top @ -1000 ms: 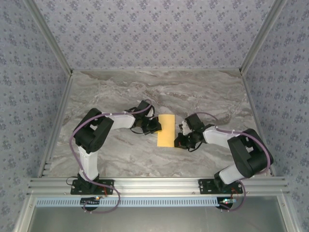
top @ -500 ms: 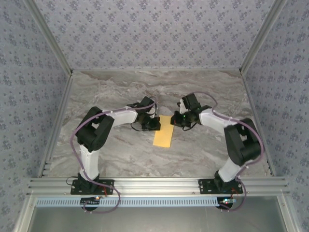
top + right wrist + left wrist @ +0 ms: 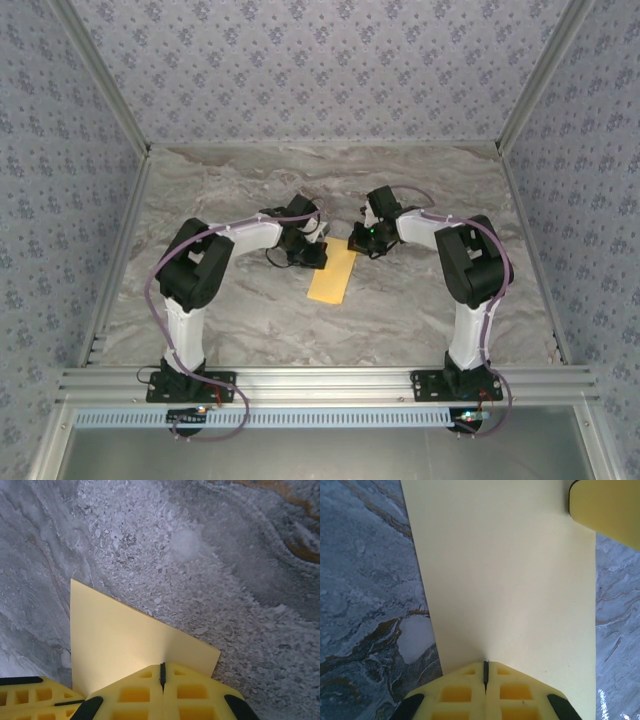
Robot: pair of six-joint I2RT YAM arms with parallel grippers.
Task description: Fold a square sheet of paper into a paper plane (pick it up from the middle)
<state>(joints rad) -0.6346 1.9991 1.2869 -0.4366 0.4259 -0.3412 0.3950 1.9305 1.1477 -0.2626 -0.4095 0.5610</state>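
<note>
Gripping the square sheet of paper (image 3: 332, 272), mid-frame on the desk (image 3: 220, 180) | left jaws and right jaws clenched on its upper end | long axis slants toward lower left.

Grey marble table (image 3: 250, 330), floral walls (image 3: 320, 70)

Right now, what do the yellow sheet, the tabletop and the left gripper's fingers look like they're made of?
Sheet: thin matte paper, seemingly; flat, crisp edges, no shine.
Tabletop: grey marble-look surface with brown veins; real stone or printed laminate, can't tell.
Left gripper's fingers: yellow moulded plastic, probably; gridded recesses.
</note>
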